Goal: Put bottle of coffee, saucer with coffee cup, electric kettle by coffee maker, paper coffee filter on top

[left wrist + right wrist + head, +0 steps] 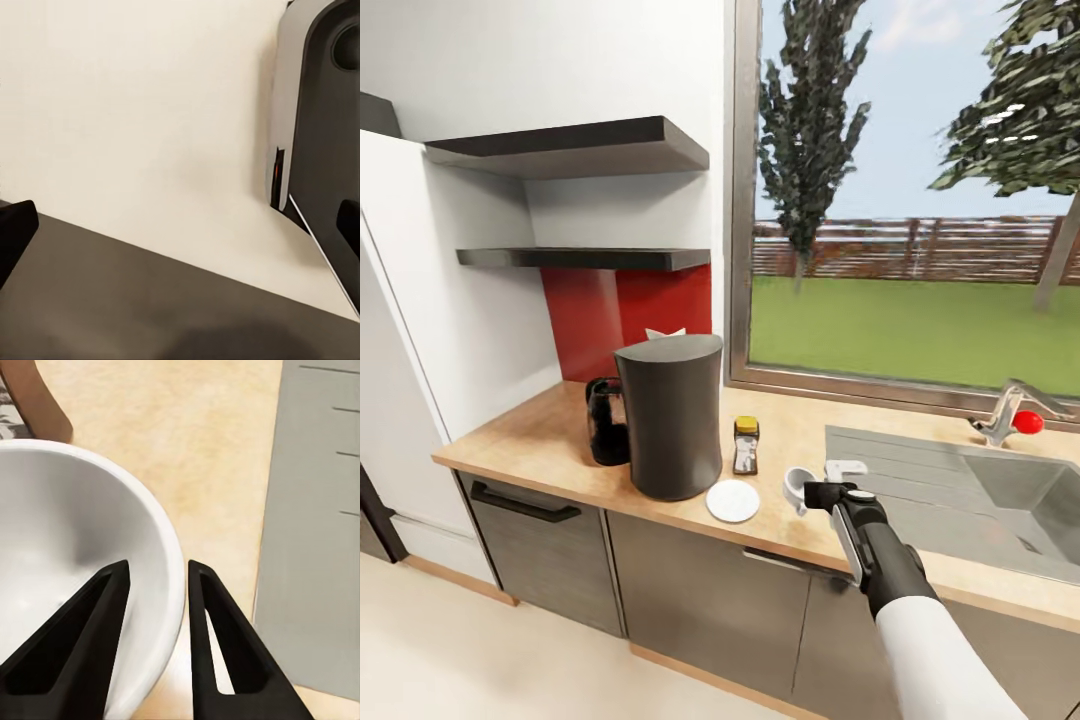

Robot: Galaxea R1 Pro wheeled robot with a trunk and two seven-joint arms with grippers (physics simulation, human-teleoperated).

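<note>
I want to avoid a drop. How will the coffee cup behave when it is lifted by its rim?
The coffee cup looks rigid and light. Its glossy wall may slip, since the right gripper pinches only the thin rim. Held at one side, it may tilt.

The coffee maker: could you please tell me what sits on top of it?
A white paper coffee filter peeks over the coffee maker's slanted top; only its upper points show, the rest is hidden behind the rim.

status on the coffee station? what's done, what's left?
Done: coffee maker on the counter with the filter on top, kettle, bottle and saucer beside it. In hand: right gripper pinches the cup rim. Left: set the cup on the saucer.
</note>
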